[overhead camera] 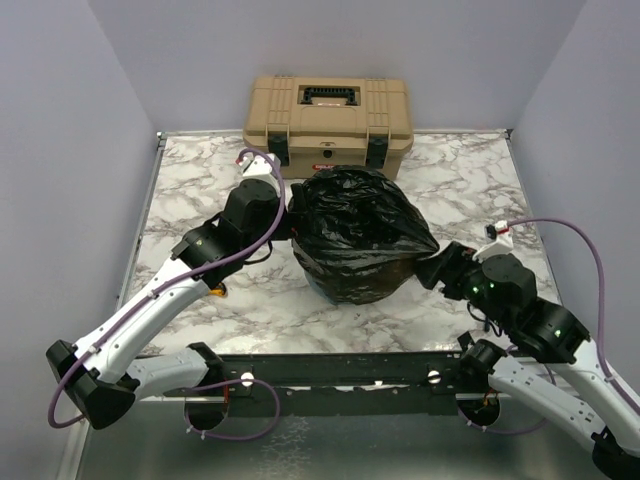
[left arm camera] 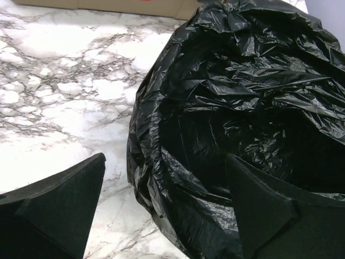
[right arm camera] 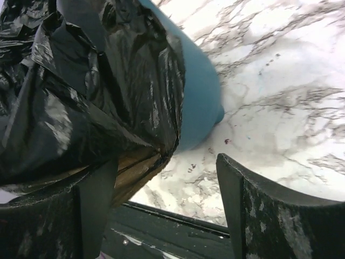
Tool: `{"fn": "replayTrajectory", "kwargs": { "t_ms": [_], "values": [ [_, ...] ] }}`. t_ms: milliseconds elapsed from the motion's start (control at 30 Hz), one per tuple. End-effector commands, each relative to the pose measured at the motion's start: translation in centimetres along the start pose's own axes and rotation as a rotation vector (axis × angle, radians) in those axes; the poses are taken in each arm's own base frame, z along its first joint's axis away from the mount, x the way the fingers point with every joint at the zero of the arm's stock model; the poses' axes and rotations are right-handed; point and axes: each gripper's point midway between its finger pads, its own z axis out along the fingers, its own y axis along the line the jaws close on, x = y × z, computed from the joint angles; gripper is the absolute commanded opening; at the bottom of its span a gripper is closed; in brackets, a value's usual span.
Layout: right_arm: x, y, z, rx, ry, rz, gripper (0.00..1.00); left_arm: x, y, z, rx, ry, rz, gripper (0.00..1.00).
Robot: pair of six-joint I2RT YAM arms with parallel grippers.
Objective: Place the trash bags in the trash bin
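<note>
Left gripper [left arm camera: 165, 159] wide open astride rim of black trash bag [left arm camera: 242, 81], right gripper [right arm camera: 168, 162] jaws apart, film draped over one finger, bag shrouding teal trash bin [right arm camera: 199, 97] mid-frame, tan toolbox [overhead camera: 328, 120] upper centre

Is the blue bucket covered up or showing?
Mostly covered: the trash bag drapes over the bin, only some teal side showing.

Black trash bag [right arm camera: 81, 91] over teal trash bin [right arm camera: 200, 102]
</note>
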Motion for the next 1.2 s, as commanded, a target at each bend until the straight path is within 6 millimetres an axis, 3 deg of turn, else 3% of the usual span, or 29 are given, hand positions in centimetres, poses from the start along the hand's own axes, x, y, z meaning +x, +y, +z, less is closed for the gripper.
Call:
{"fn": "replayTrajectory", "kwargs": {
  "t_ms": [0,167,300,700,833,967,1167],
  "values": [
    [0.7,3.0,1.7,-0.131,0.029,0.021,0.75,-0.3,-1.3,0.6,0.062,0.011,0.035,0.89],
    [1.6,3.9,4.2,-0.165,0.034,0.031,0.65,0.0,-1.0,1.4,0.041,0.020,0.060,0.74],
    [4.0,1.2,6.5,-0.068,0.074,0.038,0.61,0.3,-0.8,1.7,0.035,0.030,0.072,0.70],
    [7.9,1.0,9.7,-0.127,0.171,0.055,0.63,0.3,-0.7,1.4,0.042,0.024,0.079,0.89],
    [7.2,1.0,8.7,-0.122,0.165,0.025,0.71,-0.2,-0.6,0.8,0.045,0.004,0.084,0.94],
    [4.6,-0.4,6.1,-0.070,0.063,0.007,0.76,-1.0,-0.2,0.1,0.030,-0.027,0.082,0.95],
    [2.4,-2.0,2.6,0.013,0.016,-0.052,0.78,-1.6,1.0,-0.9,-0.022,-0.046,0.081,0.97]
  ]
}}
